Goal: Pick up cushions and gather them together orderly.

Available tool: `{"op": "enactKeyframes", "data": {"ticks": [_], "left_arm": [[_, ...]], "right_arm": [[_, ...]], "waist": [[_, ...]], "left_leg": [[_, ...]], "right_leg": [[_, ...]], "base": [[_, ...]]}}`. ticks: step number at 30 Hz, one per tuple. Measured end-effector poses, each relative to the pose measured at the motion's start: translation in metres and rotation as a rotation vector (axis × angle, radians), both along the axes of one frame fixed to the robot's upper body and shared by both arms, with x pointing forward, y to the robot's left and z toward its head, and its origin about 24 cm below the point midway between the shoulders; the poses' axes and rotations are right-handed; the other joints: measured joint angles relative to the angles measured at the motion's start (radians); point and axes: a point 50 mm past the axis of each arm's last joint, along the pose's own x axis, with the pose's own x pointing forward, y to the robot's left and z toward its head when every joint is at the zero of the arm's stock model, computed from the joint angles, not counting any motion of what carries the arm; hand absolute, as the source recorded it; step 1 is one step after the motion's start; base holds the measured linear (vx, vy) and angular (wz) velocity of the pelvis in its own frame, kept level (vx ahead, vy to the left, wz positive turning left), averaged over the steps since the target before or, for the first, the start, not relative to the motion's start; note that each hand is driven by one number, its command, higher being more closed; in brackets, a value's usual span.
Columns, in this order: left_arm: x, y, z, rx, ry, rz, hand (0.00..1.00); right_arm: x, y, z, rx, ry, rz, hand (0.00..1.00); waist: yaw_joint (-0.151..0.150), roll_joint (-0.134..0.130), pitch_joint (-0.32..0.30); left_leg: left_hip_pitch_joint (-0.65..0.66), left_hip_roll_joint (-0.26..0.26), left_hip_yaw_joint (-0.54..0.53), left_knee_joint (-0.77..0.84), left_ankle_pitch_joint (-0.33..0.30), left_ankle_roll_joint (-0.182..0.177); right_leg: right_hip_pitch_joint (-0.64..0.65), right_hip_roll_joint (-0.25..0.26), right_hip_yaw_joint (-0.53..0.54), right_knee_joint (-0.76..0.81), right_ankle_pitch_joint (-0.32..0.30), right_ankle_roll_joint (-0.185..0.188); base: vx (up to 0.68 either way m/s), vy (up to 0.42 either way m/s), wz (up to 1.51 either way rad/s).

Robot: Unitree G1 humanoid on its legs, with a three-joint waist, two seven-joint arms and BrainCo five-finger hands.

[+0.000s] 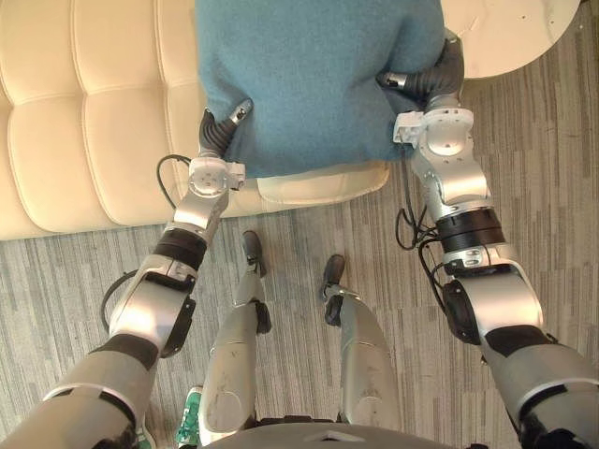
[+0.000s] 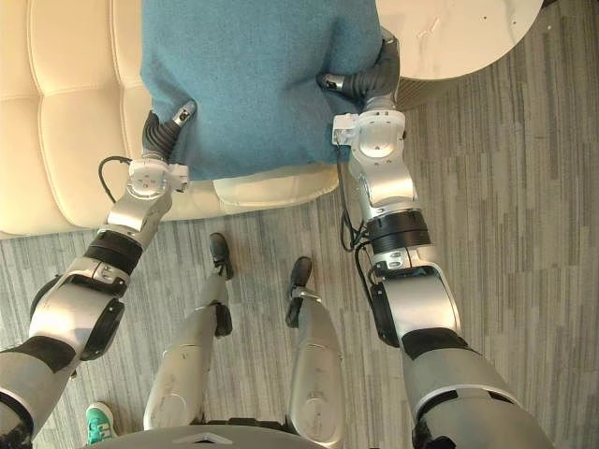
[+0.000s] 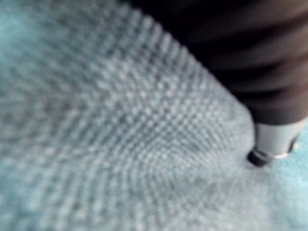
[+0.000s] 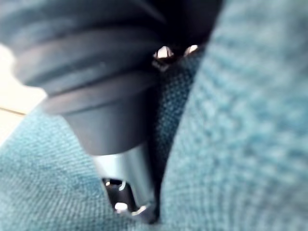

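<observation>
Nearest me, the left robot hand (image 1: 221, 129) and the right robot hand (image 1: 430, 82) each clamp one side of the teal cushion (image 1: 314, 79). Thumbs lie on its top face and the fingers are tucked beneath; both wrist views show the cloth dimpled at the contact. The cushion hangs over the sofa's (image 1: 84, 112) front edge, right end. Under it, the cream seat's rounded end pokes out at that edge. My read: one cushion picked up, not yet set down. Setting it down in place remains.
</observation>
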Motion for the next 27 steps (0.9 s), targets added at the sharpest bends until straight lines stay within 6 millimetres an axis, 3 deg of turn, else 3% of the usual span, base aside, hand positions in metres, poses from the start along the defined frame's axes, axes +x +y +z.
{"op": "enactKeyframes", "data": {"ticks": [4, 9, 14, 25, 27], "left_arm": [[-0.001, 0.001, 0.007, -0.002, -0.029, 0.004, 1.00], [-0.006, 0.013, 0.009, 0.014, -0.058, 0.018, 1.00], [-0.023, 0.023, -0.020, 0.035, -0.032, 0.011, 1.00], [-0.076, 0.029, -0.076, -0.055, 0.035, 0.007, 1.00], [-0.090, 0.029, -0.089, -0.067, 0.062, 0.013, 1.00]], "right_arm": [[-0.004, 0.003, -0.005, 0.033, -0.018, 0.020, 1.00], [-0.010, 0.009, -0.043, 0.103, 0.043, 0.065, 1.00], [-0.018, 0.013, -0.095, 0.165, 0.176, 0.094, 1.00], [-0.060, 0.021, -0.153, 0.209, 0.268, 0.171, 1.00], [-0.070, 0.020, -0.165, 0.205, 0.298, 0.179, 1.00]], "waist": [[0.004, -0.001, 0.001], [0.000, -0.012, 0.008], [-0.012, -0.011, 0.007], [-0.023, -0.009, 0.003], [-0.025, -0.008, -0.035]], "left_leg": [[0.011, -0.002, 0.007, 0.000, 0.001, 0.000], [0.075, -0.005, 0.006, 0.000, 0.001, -0.006], [0.149, -0.005, -0.018, -0.006, -0.028, -0.033], [0.289, -0.003, -0.067, 0.000, -0.030, -0.022], [0.296, 0.000, -0.079, 0.000, -0.033, -0.025]], "right_leg": [[0.004, 0.000, 0.013, 0.006, -0.001, 0.000], [0.065, -0.001, 0.022, 0.009, -0.015, -0.001], [0.159, 0.005, 0.013, -0.028, -0.020, 0.004], [0.377, 0.032, -0.016, -0.162, -0.004, 0.017], [0.397, 0.037, -0.026, -0.177, -0.004, 0.017]], "base": [[0.06, 0.007, -0.02], [0.04, -0.018, 0.01], [0.01, -0.030, 0.02], [0.08, -0.025, 0.07], [0.06, -0.036, 0.08]]}}
